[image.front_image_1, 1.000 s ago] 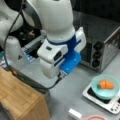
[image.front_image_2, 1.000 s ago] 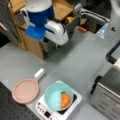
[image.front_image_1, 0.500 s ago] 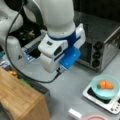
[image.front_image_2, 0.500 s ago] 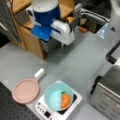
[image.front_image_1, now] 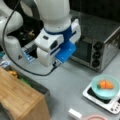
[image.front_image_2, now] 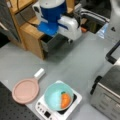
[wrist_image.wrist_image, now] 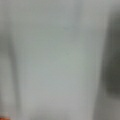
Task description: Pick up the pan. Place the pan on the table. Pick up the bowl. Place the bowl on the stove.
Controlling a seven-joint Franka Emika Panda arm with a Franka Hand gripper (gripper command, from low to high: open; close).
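The light teal bowl [image.front_image_1: 101, 93] [image.front_image_2: 53, 97] sits on the white stove [image.front_image_1: 98, 99] [image.front_image_2: 43, 110] with an orange, green-tipped food piece inside. Beside the stove, the dusty-pink pan [image.front_image_2: 25, 90] lies flat on the grey table [image.front_image_2: 75, 62] [image.front_image_1: 70, 82], its white handle pointing away from the stove. In a front view only the pan's rim [image.front_image_1: 95, 117] and handle show at the bottom edge. The gripper [image.front_image_1: 56, 63] [image.front_image_2: 68, 40] hangs high above the table, far from bowl and pan, with nothing seen in it. The wrist view shows only blurred grey surface.
A large steel toaster oven [image.front_image_1: 100, 50] [image.front_image_2: 107, 95] stands close to the stove. A wooden bamboo board [image.front_image_1: 17, 97] and a wooden cabinet [image.front_image_2: 30, 37] with an open drawer [image.front_image_2: 50, 42] lie under the arm.
The arm has drifted slightly sideways, away from the wooden cabinet, staying high. Bowl, stove and pan have not moved.
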